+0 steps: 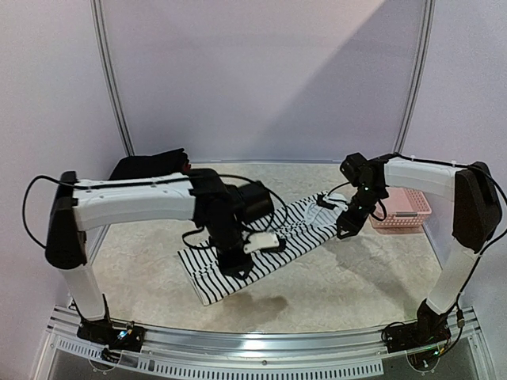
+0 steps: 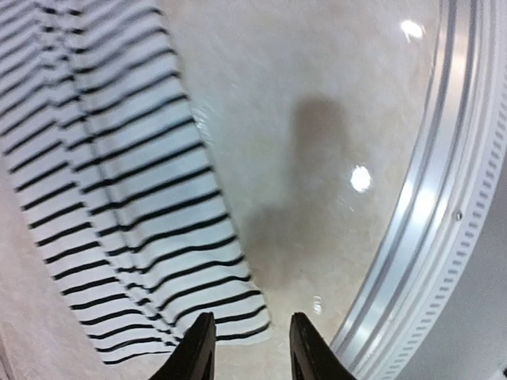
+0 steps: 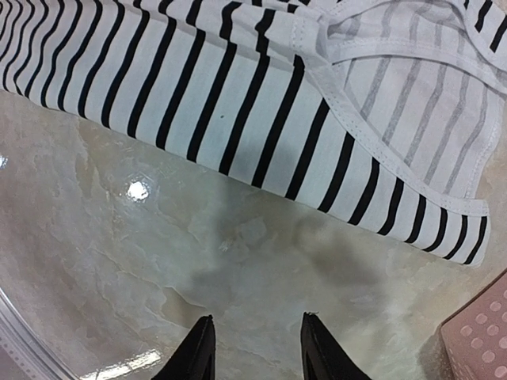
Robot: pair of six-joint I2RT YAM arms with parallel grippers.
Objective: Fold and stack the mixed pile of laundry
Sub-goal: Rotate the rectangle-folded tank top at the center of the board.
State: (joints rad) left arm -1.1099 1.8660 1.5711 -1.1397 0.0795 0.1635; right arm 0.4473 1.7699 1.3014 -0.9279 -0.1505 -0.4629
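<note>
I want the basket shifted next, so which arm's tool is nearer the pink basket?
Right. The right tool hovers just left of the pink basket, beside the striped tank top's strap end; the left tool is farther off, at the top's hem end.

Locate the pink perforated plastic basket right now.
In the top view, the pink perforated plastic basket sits at the right side, just right of the right end effector and the black-and-white striped tank top.
</note>
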